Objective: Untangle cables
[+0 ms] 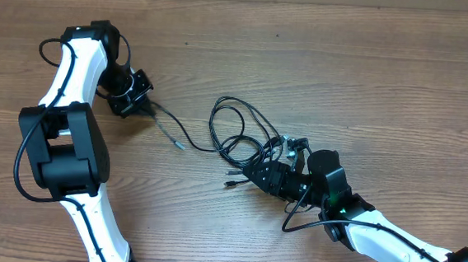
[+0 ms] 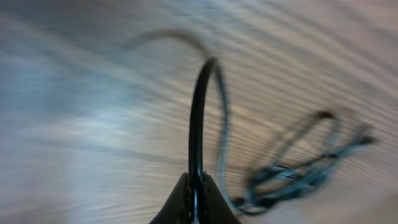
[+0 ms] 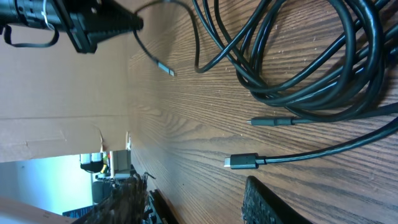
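The cables point(image 1: 242, 136) are thin black cords lying in loose overlapping loops at mid table. One cord runs left from the bunch to my left gripper point(image 1: 144, 100), which is shut on it. A short silvery-tipped end point(image 1: 178, 145) lies beside that cord. In the blurred left wrist view the gripper point(image 2: 198, 186) pinches the cord point(image 2: 196, 112), and the bunch point(image 2: 298, 174) lies beyond. My right gripper point(image 1: 256, 172) sits at the bunch's near right edge, open and holding nothing. One of its fingers point(image 3: 273, 202) shows just short of two plug ends point(image 3: 244, 162) and the loops point(image 3: 311, 68).
The wooden table point(image 1: 346, 64) stretches around the bunch. The right arm's own thicker black cable point(image 1: 302, 222) loops beside its wrist. A cardboard wall point(image 3: 62, 112) stands behind the table edge in the right wrist view.
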Robot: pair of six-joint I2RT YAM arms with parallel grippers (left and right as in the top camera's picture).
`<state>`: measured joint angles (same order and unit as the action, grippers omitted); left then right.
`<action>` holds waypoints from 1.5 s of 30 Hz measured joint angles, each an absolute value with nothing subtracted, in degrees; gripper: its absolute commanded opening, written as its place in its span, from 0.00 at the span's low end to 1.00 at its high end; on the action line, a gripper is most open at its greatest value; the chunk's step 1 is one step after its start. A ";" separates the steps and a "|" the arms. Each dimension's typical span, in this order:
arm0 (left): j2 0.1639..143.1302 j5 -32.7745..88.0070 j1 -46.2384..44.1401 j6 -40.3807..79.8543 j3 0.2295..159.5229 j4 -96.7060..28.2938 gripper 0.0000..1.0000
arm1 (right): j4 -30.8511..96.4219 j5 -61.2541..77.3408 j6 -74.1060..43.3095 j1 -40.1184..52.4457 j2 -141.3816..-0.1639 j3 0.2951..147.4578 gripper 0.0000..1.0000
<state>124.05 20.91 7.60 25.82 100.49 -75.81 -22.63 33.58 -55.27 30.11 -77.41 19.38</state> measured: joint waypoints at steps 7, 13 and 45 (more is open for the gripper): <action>124.05 5.32 7.51 28.91 100.53 -81.25 0.38 | -22.63 33.61 -55.20 30.09 -77.41 19.38 0.66; 124.05 -1.41 7.51 30.04 100.55 -82.48 1.00 | -22.50 33.43 -55.27 30.11 -77.41 19.38 0.85; 124.05 -1.93 -21.71 1.89 100.55 -84.82 1.00 | -21.80 31.51 -55.27 27.33 -77.41 19.38 1.00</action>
<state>124.05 -1.93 -21.71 1.89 100.55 -84.82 -21.80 31.51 -55.27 27.33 -77.41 19.38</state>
